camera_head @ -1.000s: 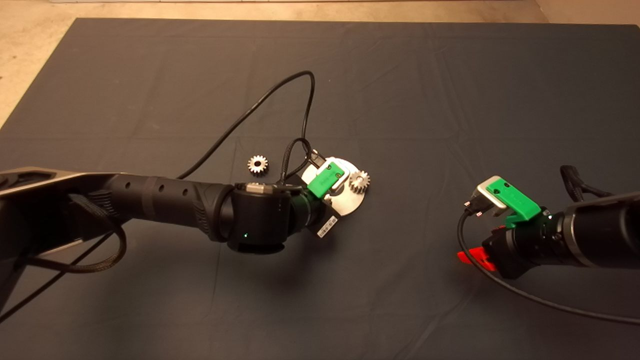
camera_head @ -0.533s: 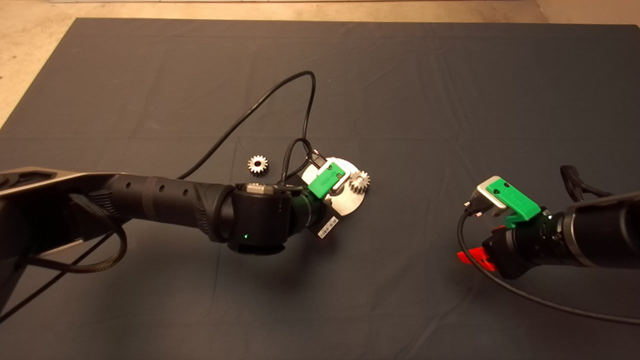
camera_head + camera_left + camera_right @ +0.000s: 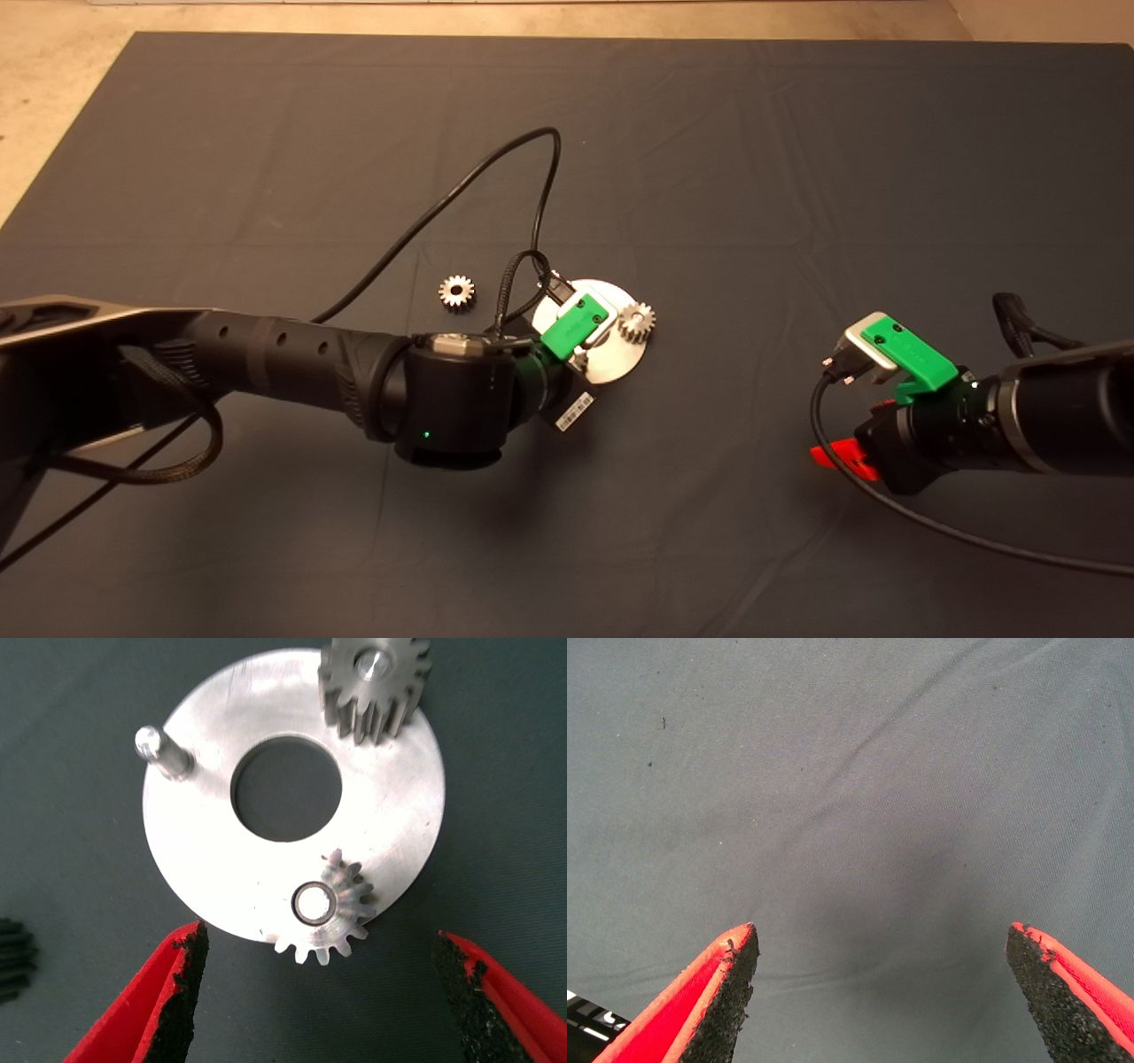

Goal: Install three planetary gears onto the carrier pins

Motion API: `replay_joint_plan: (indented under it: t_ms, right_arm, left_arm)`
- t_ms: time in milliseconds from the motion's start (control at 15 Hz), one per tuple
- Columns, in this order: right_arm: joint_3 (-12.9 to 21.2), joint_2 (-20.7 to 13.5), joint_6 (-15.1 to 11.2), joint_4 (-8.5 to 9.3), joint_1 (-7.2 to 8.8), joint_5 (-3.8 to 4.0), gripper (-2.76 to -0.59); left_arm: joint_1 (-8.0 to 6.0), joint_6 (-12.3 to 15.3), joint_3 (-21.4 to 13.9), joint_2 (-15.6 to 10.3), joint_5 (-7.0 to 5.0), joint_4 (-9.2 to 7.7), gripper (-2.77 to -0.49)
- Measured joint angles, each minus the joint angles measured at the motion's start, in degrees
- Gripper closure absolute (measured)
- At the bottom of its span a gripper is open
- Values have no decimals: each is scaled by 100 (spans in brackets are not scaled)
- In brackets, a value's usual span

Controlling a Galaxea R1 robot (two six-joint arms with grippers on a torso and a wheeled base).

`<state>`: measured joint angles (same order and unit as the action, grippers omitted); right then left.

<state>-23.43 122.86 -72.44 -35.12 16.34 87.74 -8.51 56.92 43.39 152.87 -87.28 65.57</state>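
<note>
Looking down from the left wrist, you are seeing the left gripper hanging just above the near edge of the carrier disc, its red fingers spread wide and holding nothing. Two planetary gears are already sitting on pins: one gear is lying flat on the peg nearest the fingers, its teeth overhanging the rim of the disc, and another gear is seated on the far peg. The third carrier pin is standing bare on the disc, off to one side of the big centre hole.

What you are now needing is the loose gear, lying flat on the dark mat in the head view, apart from the disc on the side away from the right arm. It is lying sideways from the left gripper, not ahead of it, so the fingers are pointing past it. A dark toothed edge showing in the wrist view is probably that gear. Its bore is facing straight up, so you are likely wanting a pinch across the teeth from above.

The left arm is by far the nearer. The right gripper is waiting over bare mat well off to the right, with its fingers also wide and empty.
</note>
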Motion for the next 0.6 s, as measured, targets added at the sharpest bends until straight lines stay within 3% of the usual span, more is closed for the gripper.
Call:
replay_joint_plan:
  t_ms: [200, 400, 600]
  right_arm:
    - [0, 0, 4, -1, -2, 0, -207]
    - [0, -1, 41, -5, -49, 0, -207]
    - [0, -1, 59, -5, -63, 5, -207]
  left_arm:
    - [-221, 1, -247, -26, 0, -7, -175]
    - [-394, -2, -337, -171, 0, -285, -175]
    - [-533, -165, -340, -620, 2, -436, -175]
